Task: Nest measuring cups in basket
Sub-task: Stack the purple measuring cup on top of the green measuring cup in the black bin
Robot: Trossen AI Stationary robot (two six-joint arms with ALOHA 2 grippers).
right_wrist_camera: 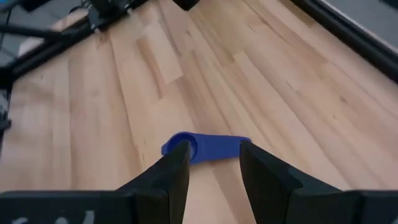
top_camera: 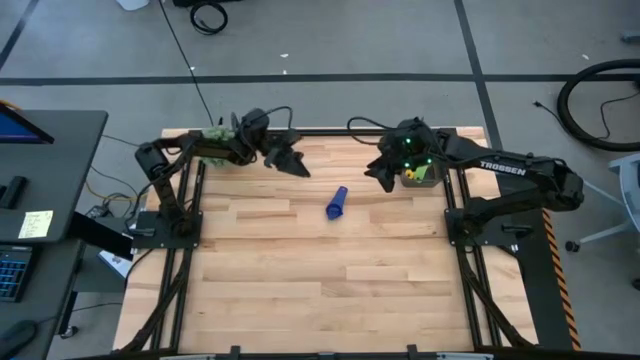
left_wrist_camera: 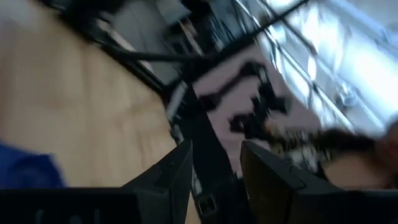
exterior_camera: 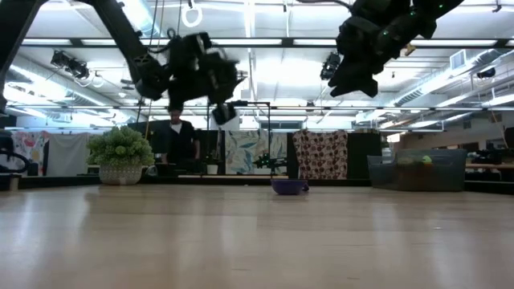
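Wooden tabletop [top_camera: 300, 270] filled the lower half of the overhead frame, bare butcher-block planks with nothing on them on my side. Going further in, just right of centre in that frame, sat one blue measuring cup [top_camera: 336, 203] on its own, lying flat on the wood with its handle angled toward the upper right. From the table-level camera it was only a small dark bowl shape [exterior_camera: 289, 186] at mid-frame on the far edge of the wood.

Past that, both arms were hanging up off the table. My right gripper [top_camera: 383, 172] was right of centre in the upper part of the overhead frame, above and to the right of the cup. Its wrist camera looked slantwise down at the blue cup [right_wrist_camera: 205, 148] between the two dark fingers [right_wrist_camera: 171, 171], which stood apart with nothing in them. The left gripper [top_camera: 292, 164] was upper centre-left, also empty with its fingers spread; its own camera was too smeared to add much.

Right at the far edge, a fuzzy green plant [top_camera: 218, 133] sat by the left arm's base, and behind the right gripper I could make out a dark basket [top_camera: 425, 176] with yellow and green cups in it.
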